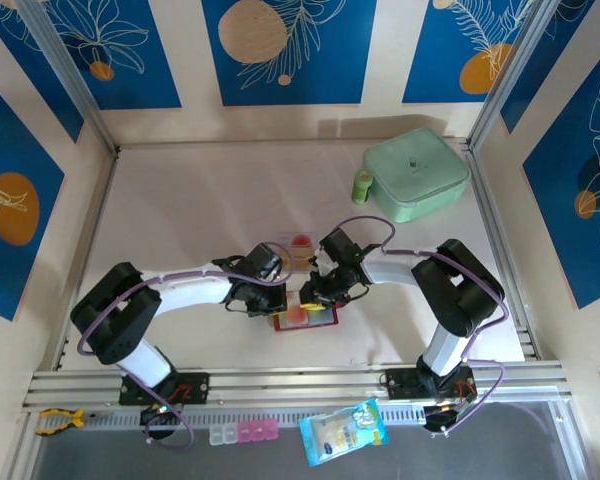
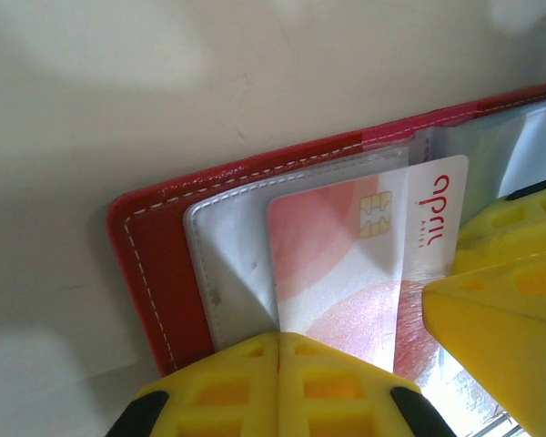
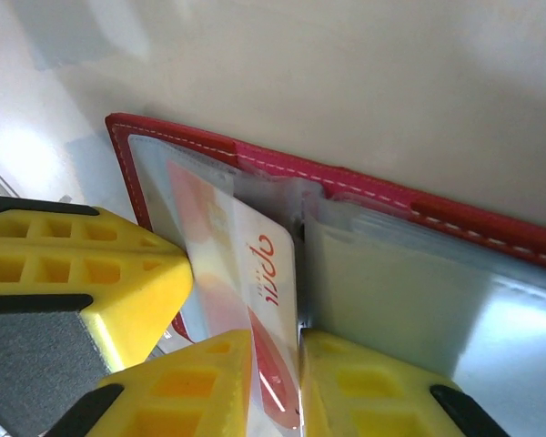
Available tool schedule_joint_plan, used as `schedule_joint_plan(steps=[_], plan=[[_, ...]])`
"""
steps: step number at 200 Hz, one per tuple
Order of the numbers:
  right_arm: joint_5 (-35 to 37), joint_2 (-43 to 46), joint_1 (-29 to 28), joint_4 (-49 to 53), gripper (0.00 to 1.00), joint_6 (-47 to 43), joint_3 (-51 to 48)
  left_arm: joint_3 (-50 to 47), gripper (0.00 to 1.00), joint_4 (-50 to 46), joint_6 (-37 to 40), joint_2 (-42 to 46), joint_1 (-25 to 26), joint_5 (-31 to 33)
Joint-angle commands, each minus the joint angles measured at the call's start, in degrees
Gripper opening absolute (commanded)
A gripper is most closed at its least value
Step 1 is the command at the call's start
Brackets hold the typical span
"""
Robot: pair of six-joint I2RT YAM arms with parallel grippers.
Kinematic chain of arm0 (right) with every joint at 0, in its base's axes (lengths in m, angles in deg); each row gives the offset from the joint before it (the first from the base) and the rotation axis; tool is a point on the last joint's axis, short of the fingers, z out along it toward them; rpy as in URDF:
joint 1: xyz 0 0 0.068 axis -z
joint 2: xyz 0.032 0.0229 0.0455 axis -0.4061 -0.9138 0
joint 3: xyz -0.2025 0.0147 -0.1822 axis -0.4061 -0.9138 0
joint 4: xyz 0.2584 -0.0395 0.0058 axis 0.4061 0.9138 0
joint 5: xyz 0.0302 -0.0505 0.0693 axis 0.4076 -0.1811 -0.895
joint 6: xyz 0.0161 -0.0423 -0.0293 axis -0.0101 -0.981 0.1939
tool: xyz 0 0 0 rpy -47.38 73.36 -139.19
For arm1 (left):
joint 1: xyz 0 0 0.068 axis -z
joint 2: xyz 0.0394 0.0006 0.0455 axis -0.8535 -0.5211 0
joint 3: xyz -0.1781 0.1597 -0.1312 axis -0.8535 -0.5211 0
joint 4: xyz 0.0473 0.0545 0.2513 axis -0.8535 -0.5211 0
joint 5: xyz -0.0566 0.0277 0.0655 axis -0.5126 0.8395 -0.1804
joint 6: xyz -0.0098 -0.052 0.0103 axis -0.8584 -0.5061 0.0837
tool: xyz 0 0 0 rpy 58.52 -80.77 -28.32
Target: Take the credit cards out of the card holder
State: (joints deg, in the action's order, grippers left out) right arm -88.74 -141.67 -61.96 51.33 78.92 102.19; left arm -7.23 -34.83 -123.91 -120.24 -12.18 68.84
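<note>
The small flat red rectangular wallet point(image 1: 325, 320) lies open on the pale tabletop point(image 1: 200, 200), near the front edge and between the two arms. Both wrists meet over it. Its greyish clear pockets point(image 2: 227, 264) face upward.

The whitish plastic card with red-pink marking and a chip point(image 2: 346, 246) sits partly out of one clear pocket. One end is still under the pocket film and the printed end is exposed.

Left gripper point(image 2: 278, 350): the yellow fingers are pressed together with no gap at the seam. The tips rest on the pocket, at the card's edge nearest the left wrist camera. That edge passes out of sight beneath them.

Right gripper point(image 3: 275, 364): the yellow fingers stand one on each face of the card's exposed end, closing on it. The card rises tilted from the pocket between them. In the right wrist view the left gripper is just beside it, over the same half of the wallet.

A mint-green square case point(image 1: 415, 180) stands well apart, at the far right corner.
</note>
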Motion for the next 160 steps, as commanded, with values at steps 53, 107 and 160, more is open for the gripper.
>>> schedule_joint_plan(steps=[53, 107, 160], plan=[[-2.4, 2.1, 0.1, -0.8, 0.12, 1.2, -1.4, -1.4, 0.00, -1.8, -0.6, -1.2, 0.3, 0.6], [0.5, 3.4, 1.1, 2.7, 0.07, -1.0, -1.3, -1.5, 0.00, -2.0, -0.7, -0.8, 0.4, 0.9], [2.9, 5.9, 3.7, 8.2, 0.07, -4.7, -1.3, -1.8, 0.00, -1.9, -0.7, -0.6, 0.3, 0.9]])
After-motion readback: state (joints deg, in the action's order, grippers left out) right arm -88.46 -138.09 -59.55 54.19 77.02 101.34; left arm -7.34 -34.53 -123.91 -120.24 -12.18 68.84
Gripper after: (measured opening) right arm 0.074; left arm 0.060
